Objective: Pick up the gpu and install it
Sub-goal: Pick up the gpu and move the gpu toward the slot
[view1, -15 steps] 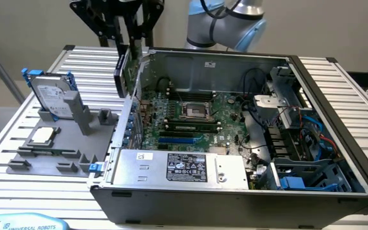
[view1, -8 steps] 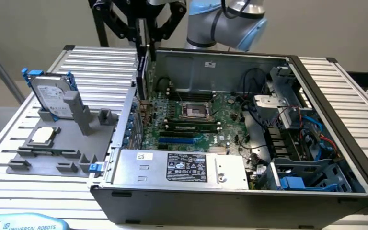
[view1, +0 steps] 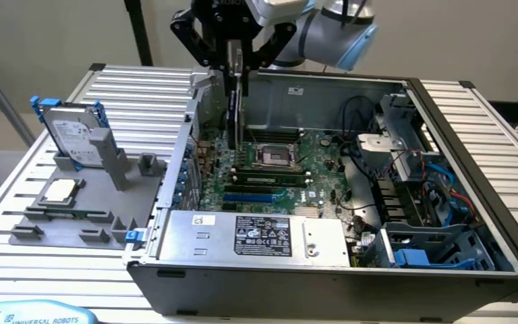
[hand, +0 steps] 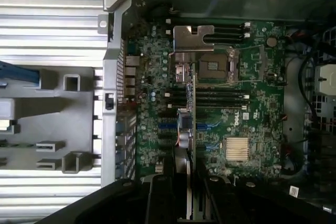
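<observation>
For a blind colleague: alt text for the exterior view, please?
The arm's black tool grips a thin circuit-board card upright over the green motherboard inside an open grey computer case. A silver hard drive with blue rails stands at the exterior view's left.

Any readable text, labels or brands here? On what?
"UNIVERSAL ROBOTS": on the pale blue device at the exterior view's lower left.
"DELL": printed on the motherboard.
Power supply label and hard drive label: print too small to read.

Robotics lab bench, ribbed aluminium table (view1: 502,135), open desktop computer case (view1: 331,287), grey parts fixture (view1: 70,226), plain wall behind.
</observation>
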`<action>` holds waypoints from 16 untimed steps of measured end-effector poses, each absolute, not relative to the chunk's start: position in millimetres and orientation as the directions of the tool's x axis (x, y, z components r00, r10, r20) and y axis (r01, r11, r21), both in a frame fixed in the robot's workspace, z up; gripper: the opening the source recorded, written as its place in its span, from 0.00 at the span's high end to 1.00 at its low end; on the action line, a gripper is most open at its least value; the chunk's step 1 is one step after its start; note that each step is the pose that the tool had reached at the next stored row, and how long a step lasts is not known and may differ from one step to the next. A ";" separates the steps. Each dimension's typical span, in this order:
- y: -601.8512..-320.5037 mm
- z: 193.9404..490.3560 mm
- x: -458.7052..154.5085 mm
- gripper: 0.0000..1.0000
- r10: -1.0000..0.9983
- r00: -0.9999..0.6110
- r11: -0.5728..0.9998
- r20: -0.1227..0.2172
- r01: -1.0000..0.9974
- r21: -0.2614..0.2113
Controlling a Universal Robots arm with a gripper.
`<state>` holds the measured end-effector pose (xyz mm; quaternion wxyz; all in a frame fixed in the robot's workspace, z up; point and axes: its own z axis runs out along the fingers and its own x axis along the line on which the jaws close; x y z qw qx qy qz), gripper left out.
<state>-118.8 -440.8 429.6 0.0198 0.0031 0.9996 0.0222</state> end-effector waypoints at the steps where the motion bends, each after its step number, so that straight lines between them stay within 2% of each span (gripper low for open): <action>1: -440.8 427.7 -114.2 0.73 0.007 -0.999 0.999 -0.040 0.005 0.043; 16: -440.0 401.3 -53.3 0.73 -0.001 -0.999 0.999 -0.033 -0.003 0.037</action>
